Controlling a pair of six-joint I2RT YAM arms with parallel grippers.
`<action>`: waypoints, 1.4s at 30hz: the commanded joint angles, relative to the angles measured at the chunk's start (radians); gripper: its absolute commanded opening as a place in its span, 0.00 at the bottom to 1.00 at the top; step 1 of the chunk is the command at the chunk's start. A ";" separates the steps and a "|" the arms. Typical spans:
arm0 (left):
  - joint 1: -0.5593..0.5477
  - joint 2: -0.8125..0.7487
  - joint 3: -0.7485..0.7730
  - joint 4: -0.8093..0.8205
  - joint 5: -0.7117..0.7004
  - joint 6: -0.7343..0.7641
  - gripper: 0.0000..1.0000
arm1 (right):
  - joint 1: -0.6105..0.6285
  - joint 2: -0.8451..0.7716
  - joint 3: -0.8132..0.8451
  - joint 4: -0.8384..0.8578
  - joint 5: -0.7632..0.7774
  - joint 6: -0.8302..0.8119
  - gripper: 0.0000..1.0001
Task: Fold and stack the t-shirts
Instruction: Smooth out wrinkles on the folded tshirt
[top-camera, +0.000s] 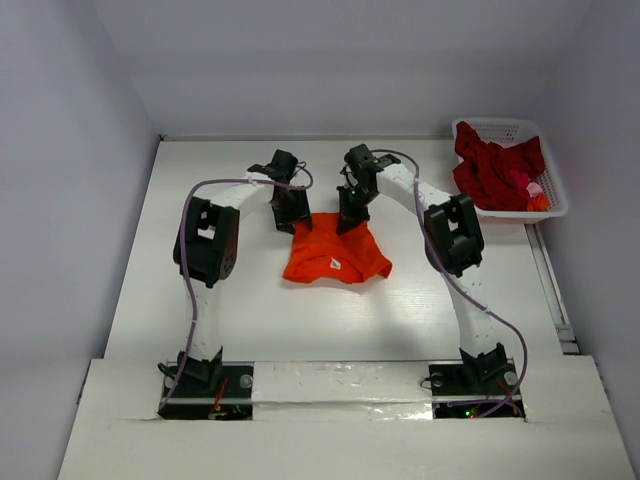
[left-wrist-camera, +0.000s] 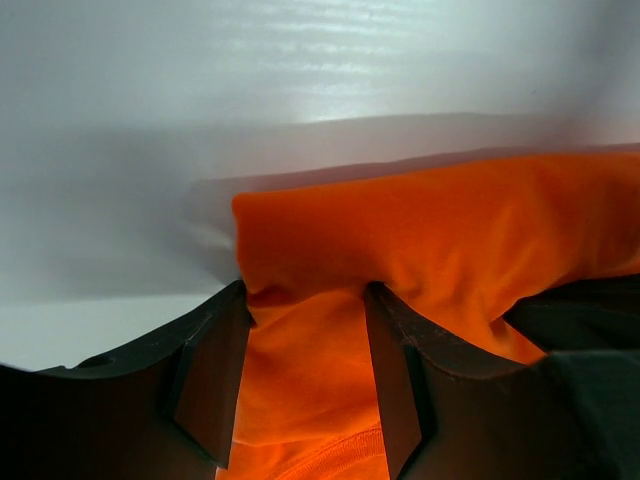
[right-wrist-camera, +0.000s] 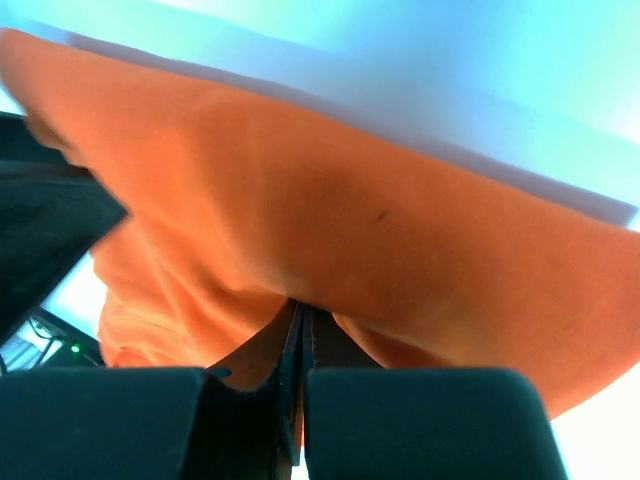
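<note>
The orange t-shirt (top-camera: 335, 255) lies partly folded in the middle of the table, its white neck label facing up. My left gripper (top-camera: 290, 222) is at the shirt's far left edge, open, with orange fabric (left-wrist-camera: 420, 230) lying between its spread fingers (left-wrist-camera: 400, 380). My right gripper (top-camera: 350, 222) is at the far right edge, shut on a fold of the orange shirt (right-wrist-camera: 350, 220), jaws pressed together (right-wrist-camera: 302, 312). The dark red t-shirts (top-camera: 495, 170) lie bunched in the basket at the back right.
A white lattice basket (top-camera: 553, 205) stands at the table's far right corner, also holding small pink and orange items. White walls close in the back and sides. The arm bases sit at the near edge.
</note>
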 joint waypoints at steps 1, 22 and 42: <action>0.010 0.020 0.062 -0.016 0.007 0.004 0.45 | -0.020 0.040 0.120 -0.029 -0.027 -0.021 0.00; 0.058 -0.039 0.209 -0.062 -0.030 0.007 0.45 | -0.049 -0.048 0.185 -0.033 0.031 -0.009 0.00; 0.047 -0.452 -0.064 -0.019 0.004 0.008 0.46 | -0.049 -0.326 0.035 -0.027 0.034 0.001 0.00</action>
